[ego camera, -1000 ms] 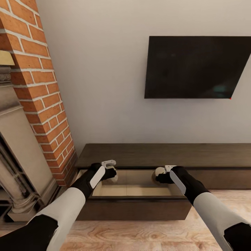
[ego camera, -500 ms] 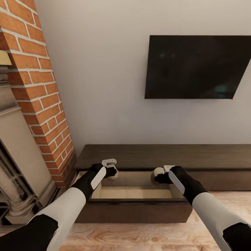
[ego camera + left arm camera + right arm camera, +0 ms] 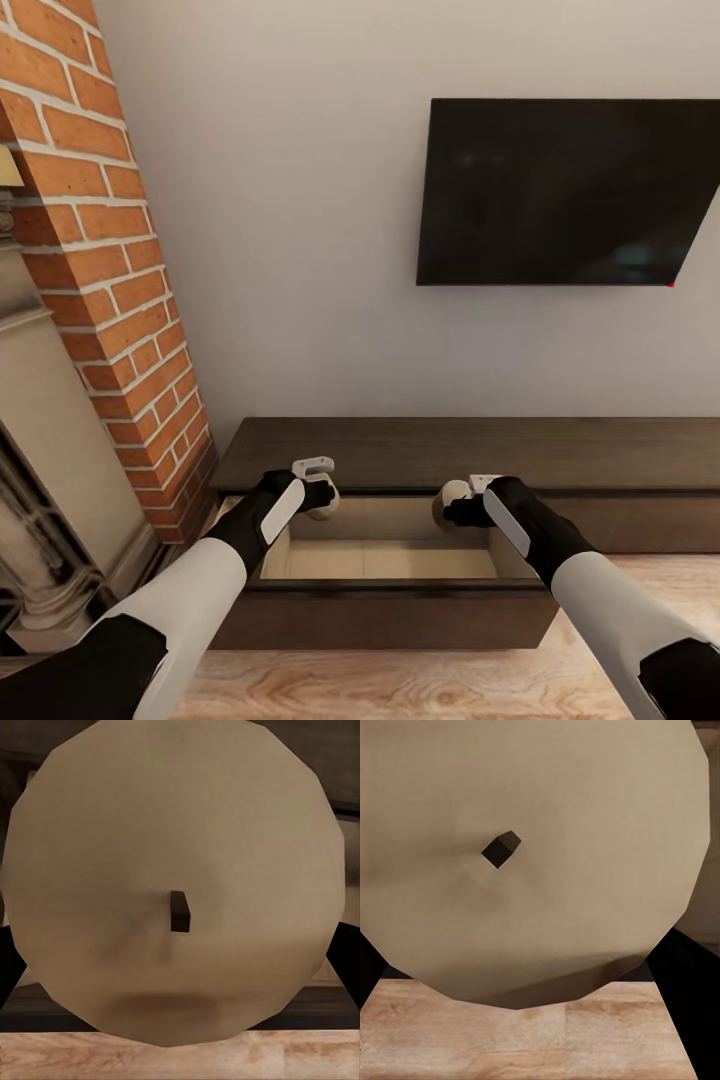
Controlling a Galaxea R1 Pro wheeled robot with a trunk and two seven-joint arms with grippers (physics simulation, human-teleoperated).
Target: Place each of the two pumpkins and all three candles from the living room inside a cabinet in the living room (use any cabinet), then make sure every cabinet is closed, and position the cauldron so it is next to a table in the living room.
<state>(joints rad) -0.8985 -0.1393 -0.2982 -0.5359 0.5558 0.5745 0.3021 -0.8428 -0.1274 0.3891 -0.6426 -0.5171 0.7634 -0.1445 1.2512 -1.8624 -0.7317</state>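
Candles (image 3: 332,497) (image 3: 452,497) stay clamped over the open cabinet (image 3: 400,590) drawer.

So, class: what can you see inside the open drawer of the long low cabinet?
The drawer shows a bare pale wood floor with nothing lying on it. Both candles, left and right, hang above it in the grippers. The arms cover the drawer's front corners.

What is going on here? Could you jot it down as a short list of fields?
place: living room wall with a TV and brick chimney
cabinet: low, dark brown
drawer: pulled open, pale inside
left pincer: shut on a tan candle, above the drawer
right pincer: shut on another candle, above the drawer
floor: light wood
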